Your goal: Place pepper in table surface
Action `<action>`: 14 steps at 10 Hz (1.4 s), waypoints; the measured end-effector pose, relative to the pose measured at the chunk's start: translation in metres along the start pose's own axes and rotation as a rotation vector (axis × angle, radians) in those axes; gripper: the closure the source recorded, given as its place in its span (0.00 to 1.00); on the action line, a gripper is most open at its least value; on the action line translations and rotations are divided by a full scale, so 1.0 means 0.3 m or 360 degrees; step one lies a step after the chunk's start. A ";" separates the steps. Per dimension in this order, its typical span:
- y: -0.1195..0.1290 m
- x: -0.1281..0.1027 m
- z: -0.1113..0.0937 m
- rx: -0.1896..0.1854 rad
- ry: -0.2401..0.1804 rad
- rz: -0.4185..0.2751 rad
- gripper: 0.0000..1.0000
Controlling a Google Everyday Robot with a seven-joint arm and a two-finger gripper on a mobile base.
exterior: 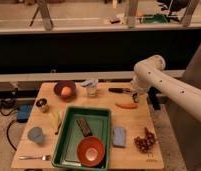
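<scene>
Beyond the green tray [100, 122] stand a dark bowl [59, 88] holding an orange fruit [66, 91] and a white cup [90, 88]. Right of the tray lie a blue sponge [119, 136] and grapes [145, 141]. The pepper [126, 105], slender, orange-red and tapered, lies flat on the pale wood worktop [131, 120] off the tray's far right corner. The hand [135, 96] hangs just beyond it; whether it is open or closed cannot be told.

We see our gripper [135, 96] just beside the pepper [126, 105], which lies on the pale bench [137, 121] near its right edge.
</scene>
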 end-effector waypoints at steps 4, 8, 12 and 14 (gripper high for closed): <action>-0.002 0.016 0.043 -0.0022 -0.0024 -0.0001 0.20; -0.008 0.005 0.090 -0.0050 -0.0061 -0.0025 0.20; 0.002 0.010 0.131 -0.0081 -0.0091 -0.0045 0.20; 0.004 0.005 0.147 -0.0095 -0.0109 -0.0060 0.20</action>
